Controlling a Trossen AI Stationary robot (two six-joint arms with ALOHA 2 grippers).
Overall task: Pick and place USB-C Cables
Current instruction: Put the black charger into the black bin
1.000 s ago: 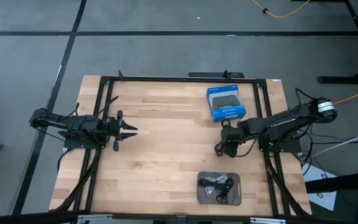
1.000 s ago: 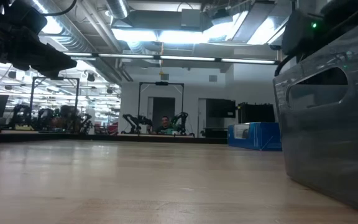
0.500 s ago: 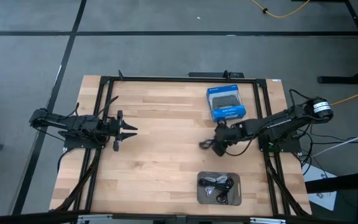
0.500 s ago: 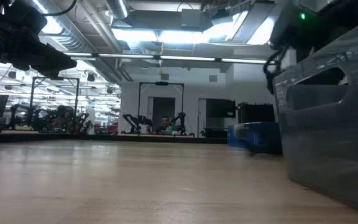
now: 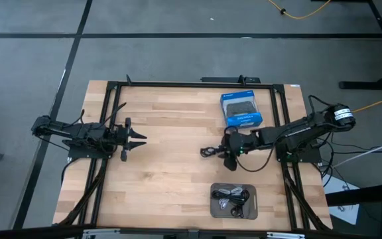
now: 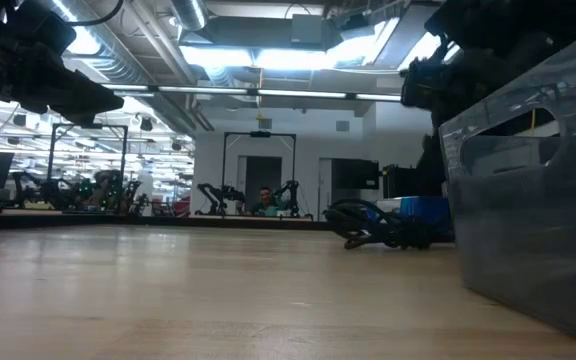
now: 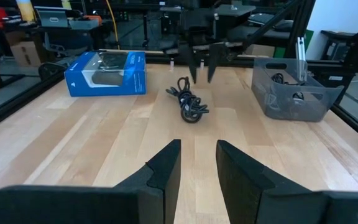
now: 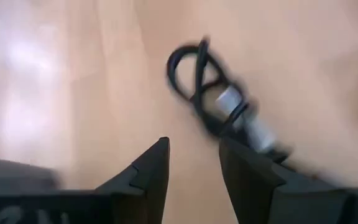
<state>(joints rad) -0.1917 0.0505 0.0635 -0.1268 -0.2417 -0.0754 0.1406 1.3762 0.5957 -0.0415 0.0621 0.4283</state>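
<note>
A black USB-C cable bundle lies loose on the wooden table, about mid-table and on the near side of the blue box; the low view shows the cable bundle flat on the wood. My right gripper hangs just to its right, open, with the fingertips above the cable's end and clear of it. In the right wrist view the cable lies beyond my open right gripper. More black and white cables sit in the grey bin. My left gripper waits open at the table's left.
A blue box lies flat near the table's far edge, right of centre. The grey plastic bin stands at the near edge, right of centre, and the bin looms large in the low view. Bare wood stretches between the two grippers.
My right gripper has moved toward the table's left, away from the spot on the near side of the blue box. The black cable bundle has travelled left with it, and in the low view it has come to rest on the table.
</note>
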